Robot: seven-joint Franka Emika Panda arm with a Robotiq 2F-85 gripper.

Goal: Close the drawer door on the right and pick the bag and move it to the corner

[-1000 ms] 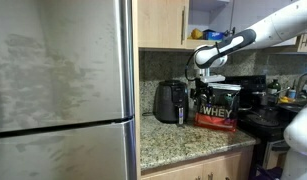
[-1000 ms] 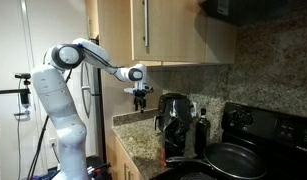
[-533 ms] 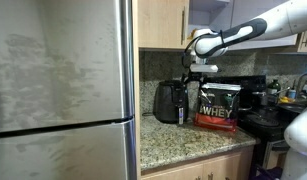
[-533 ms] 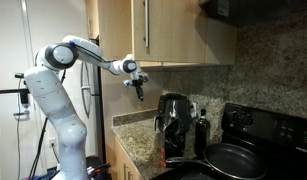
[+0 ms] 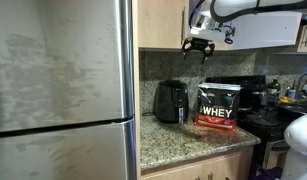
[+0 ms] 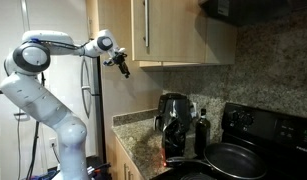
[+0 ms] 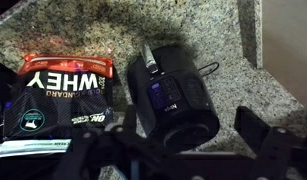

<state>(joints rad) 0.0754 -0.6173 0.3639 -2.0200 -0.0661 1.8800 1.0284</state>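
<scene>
So the gripper [image 5: 200,44] hangs up high by the drawer door [image 6: 183,30]. In the wrist view its jaws are spread wide with nothing between them, and we can't tell if that door sits flush. The bag [image 5: 218,107] stands upright on the granite countertop [image 5: 173,140], with big white "WHEY" on the front, what we read as "STANDARD" above it, and the stove [image 5: 261,122] at its 3 o'clock. The air fryer [image 5: 171,101] sits just beside it at 9 o'clock, right between the bag and the corner [image 5: 144,120] by the fridge [image 5: 63,90].

Black air fryer [image 5: 171,101] stands upright; dark pan [image 6: 231,160] rests on the stove [image 6: 269,126].
</scene>
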